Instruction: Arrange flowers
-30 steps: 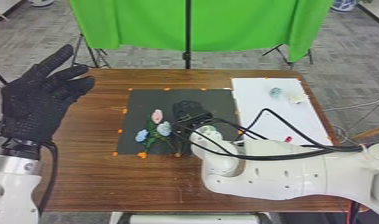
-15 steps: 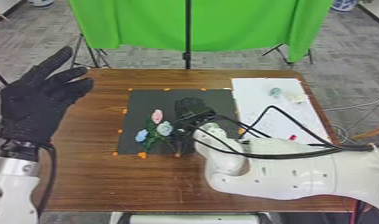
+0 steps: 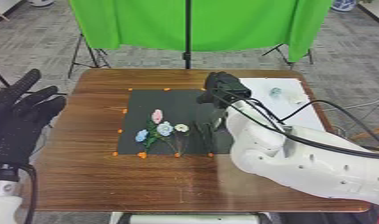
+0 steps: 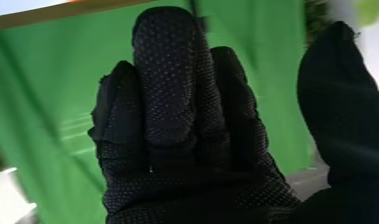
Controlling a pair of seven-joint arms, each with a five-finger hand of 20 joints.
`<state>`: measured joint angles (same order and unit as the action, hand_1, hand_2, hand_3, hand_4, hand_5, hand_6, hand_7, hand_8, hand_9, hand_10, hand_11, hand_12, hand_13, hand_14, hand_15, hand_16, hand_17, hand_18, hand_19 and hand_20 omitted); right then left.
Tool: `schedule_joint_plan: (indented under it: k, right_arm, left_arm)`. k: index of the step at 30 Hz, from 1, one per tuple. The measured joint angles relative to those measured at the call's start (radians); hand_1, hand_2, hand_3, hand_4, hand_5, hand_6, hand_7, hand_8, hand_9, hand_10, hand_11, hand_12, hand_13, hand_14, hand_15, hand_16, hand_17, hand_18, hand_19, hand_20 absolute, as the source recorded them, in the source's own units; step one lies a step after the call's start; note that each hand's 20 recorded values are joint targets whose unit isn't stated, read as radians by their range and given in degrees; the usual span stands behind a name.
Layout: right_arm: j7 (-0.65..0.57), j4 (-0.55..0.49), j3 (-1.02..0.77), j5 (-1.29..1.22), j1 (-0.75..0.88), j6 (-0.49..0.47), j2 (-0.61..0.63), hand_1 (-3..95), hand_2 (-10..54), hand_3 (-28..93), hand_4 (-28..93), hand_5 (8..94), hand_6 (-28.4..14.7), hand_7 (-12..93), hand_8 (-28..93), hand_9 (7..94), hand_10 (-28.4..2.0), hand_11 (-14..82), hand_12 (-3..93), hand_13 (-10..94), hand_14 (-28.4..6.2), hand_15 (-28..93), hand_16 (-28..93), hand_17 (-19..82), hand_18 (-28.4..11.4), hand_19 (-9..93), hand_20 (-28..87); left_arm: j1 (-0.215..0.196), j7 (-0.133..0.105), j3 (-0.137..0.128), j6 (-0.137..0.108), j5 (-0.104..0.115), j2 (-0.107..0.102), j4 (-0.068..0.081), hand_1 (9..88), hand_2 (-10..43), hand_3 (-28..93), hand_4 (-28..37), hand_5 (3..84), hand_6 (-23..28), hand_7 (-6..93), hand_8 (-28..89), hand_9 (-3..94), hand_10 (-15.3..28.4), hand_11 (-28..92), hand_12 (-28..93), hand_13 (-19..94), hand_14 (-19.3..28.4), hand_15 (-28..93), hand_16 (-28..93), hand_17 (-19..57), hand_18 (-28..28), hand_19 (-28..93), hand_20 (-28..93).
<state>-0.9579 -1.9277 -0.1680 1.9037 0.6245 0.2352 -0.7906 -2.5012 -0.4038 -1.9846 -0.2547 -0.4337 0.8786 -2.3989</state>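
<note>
Evidently the mat (image 3: pixel 174 95) is the place for arranging: on it the pink flower (image 3: pixel 157 116), blue flower (image 3: pixel 142 135), pale blue flower (image 3: pixel 164 128) and white flower (image 3: pixel 181 128) lie close, blooms up top and stems running towards the robot, presumably so they read as one bunch. The sheet (image 3: pixel 300 119) probably serves as the supply side, keeping its pale bloom (image 3: pixel 275 92) and cream bloom (image 3: pixel 296 98) apart from the bunch. The right hand (image 3: pixel 223 86) is open, fingers straight and thumb held well away, with nothing in its hold; that likely leaves it ready for another flower. The left hand (image 3: pixel 24 117) is open and empty too, kept out by the table's (image 3: pixel 88 185) left edge, I'd guess to leave the other arm room. As for the flowers, the bunch lies left of the right hand and nearer the robot, while the two loose blooms lie to that hand's right.
</note>
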Motion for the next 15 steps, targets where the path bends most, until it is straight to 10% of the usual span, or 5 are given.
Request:
schedule_joint_plan:
  k: [15]
  right_arm:
    - [-0.133, 0.147, -0.168, -0.098, 0.115, 0.022, 0.226, 32.1, -6.3, 73, -24, 44.2, -7.2, 9, -10, 77.3, -16.8, 24.4, 15.2, 80, -9.6, 58, 15, 50, -19.4, 93, 19]
  left_arm:
    - [-0.011, -0.014, 0.045, -0.007, 0.006, 0.009, 0.003, 21.4, 7.5, 79, -26.7, 34.7, 8.0, 15.1, -10, 33.9, 20.8, 31, 12, 27, 28.4, 62, -12, -5.1, 25.9, 62, 26]
